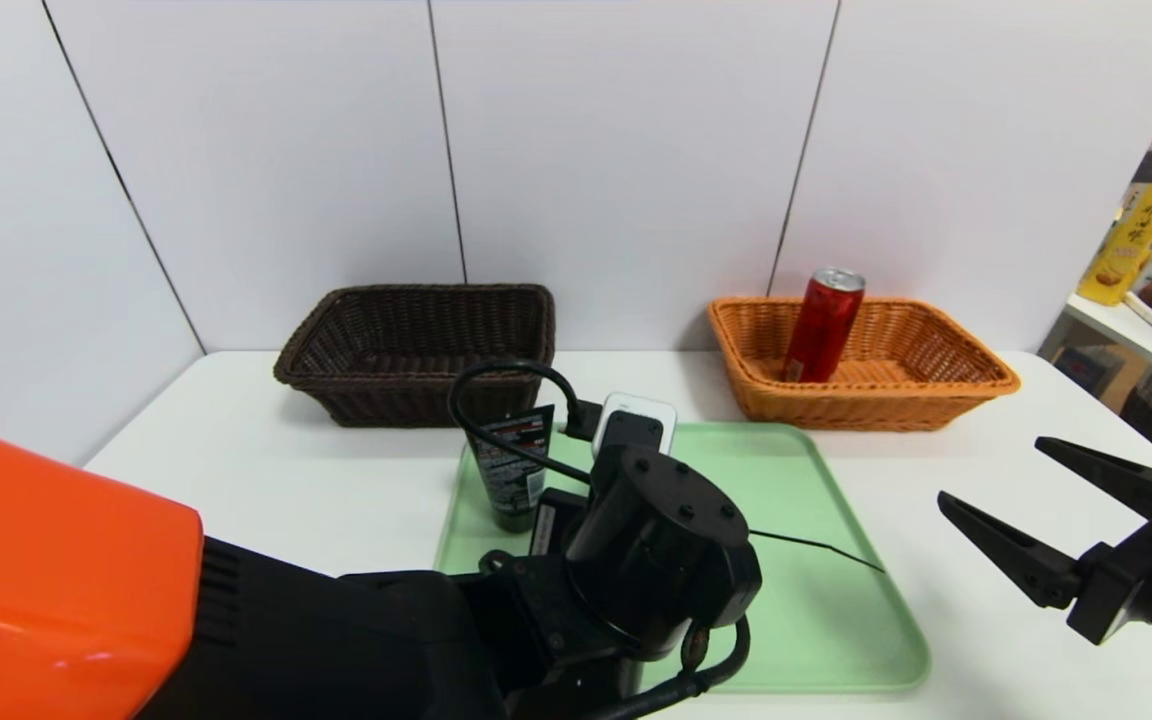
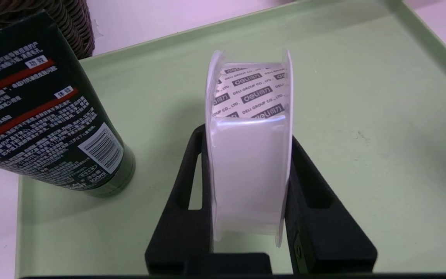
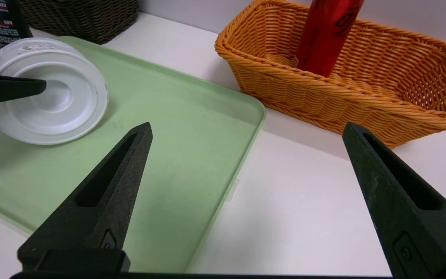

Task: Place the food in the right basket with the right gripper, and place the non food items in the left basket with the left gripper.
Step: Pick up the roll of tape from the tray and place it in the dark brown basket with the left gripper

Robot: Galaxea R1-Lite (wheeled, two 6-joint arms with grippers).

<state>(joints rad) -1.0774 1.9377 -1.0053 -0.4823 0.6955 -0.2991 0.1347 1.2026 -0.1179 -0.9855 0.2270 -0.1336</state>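
Up front in the head view, the left arm's black wrist housing (image 1: 651,545) and looped cable (image 1: 506,400) block much of the green tray (image 1: 816,600) on the white bench (image 1: 266,480); the left hand's tips are hidden behind them, and the white wrist camera peeks over the housing. Just beside it the black tube (image 1: 511,465) stands upright on its cap at the tray's far-left corner. Behind the tray sit the left basket (image 1: 416,350) — dark brown — and the right basket (image 1: 866,365), orange, with the red can (image 1: 823,325) leaning inside it. The right hand (image 1: 1021,495) hovers over the bench to the right of the tray, its fingers spread wide and holding nothing. At the far right edge a side table (image 1: 1136,335) carries a yellow box (image 1: 1131,240). From the left wrist view, the left hand (image 2: 248,133) is clamped on the white roll (image 2: 250,155), one finger on each flat face, the roll standing on edge on the tray (image 2: 362,116); the black tube (image 2: 41,116) stands close by but apart. From the right wrist view, the right hand (image 3: 246,130) gapes over the tray's edge and bare bench (image 3: 304,201); beyond it the red can (image 3: 325,35) rests in the right basket (image 3: 323,97), and one left finger (image 3: 10,88) crosses the white roll (image 3: 52,97).
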